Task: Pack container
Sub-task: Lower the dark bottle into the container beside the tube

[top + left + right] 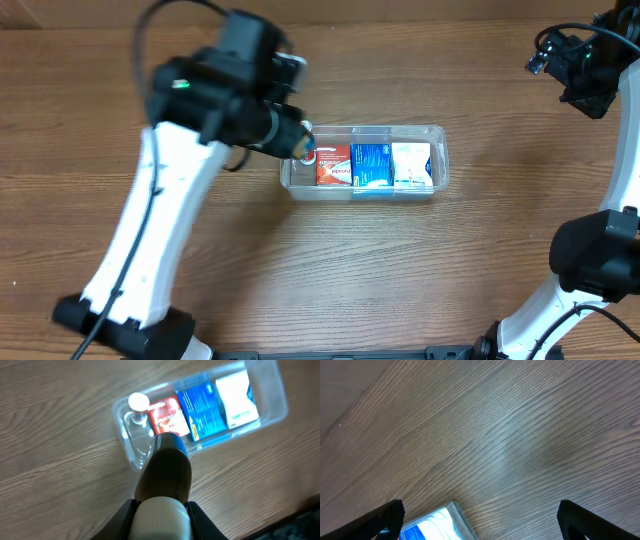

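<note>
The clear container (441,150) lies mid-table. It holds a small clear bottle with a white cap (138,410) at its left end, then a red box (333,165), a blue box (371,165) and a white box (411,163). My left gripper (162,515) is shut on a brown bottle with a white cap (167,472), held above the container's left end (131,455). In the overhead view the left gripper (300,142) sits at the container's left edge. My right gripper (480,520) is open and empty, high at the far right (560,62).
The container's corner (452,515) shows at the bottom of the right wrist view. Wooden tabletop (400,270) lies all around the container. The right arm's base (590,260) stands at the bottom edge, right of centre.
</note>
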Tool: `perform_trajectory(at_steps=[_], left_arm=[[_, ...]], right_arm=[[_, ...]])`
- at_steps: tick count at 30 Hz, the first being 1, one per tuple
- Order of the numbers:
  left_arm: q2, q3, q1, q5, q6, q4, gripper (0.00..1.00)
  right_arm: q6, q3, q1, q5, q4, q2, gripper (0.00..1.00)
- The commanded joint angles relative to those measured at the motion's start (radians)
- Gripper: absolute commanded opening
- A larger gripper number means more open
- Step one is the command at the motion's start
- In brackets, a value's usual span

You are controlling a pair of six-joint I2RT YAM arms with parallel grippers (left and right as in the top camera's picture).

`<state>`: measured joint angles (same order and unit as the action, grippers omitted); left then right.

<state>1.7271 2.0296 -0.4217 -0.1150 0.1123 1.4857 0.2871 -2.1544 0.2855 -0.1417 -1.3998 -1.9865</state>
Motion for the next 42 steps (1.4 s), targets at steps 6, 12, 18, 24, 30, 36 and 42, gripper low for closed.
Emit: perform_trajectory(at_steps=[6, 12, 18, 24, 30, 36, 42], left_arm=[[0.240, -0.003, -0.125, 0.183, -0.001, -0.061, 0.15], [0.372, -0.006, -0.125, 0.244, -0.002, -0.067, 0.09], [0.378, -0.045, -0.118, 0.282, -0.013, -0.098, 0.10], [0.378, -0.142, -0.117, 0.282, -0.012, -0.146, 0.10], [0.378, -0.157, -0.115, 0.248, -0.012, -0.220, 0.12], [0.375, -0.157, -0.114, 0.245, -0.010, -0.198, 0.36], [0.235, -0.155, -0.091, 0.245, 0.058, -0.146, 0.44]], right_arm=[[0.000, -0.023, -0.002, 0.002, 0.003, 0.032, 1.00], [0.000, -0.023, -0.002, 0.002, 0.003, 0.032, 1.00], [0.000, -0.023, -0.002, 0.002, 0.003, 0.032, 1.00], [0.000, -0.023, -0.002, 0.002, 0.003, 0.032, 1.00], [0.000, -0.023, -0.002, 0.002, 0.003, 0.032, 1.00], [0.000, -0.023, -0.002, 0.002, 0.003, 0.032, 1.00], [0.000, -0.023, -0.002, 0.002, 0.003, 0.032, 1.00]])
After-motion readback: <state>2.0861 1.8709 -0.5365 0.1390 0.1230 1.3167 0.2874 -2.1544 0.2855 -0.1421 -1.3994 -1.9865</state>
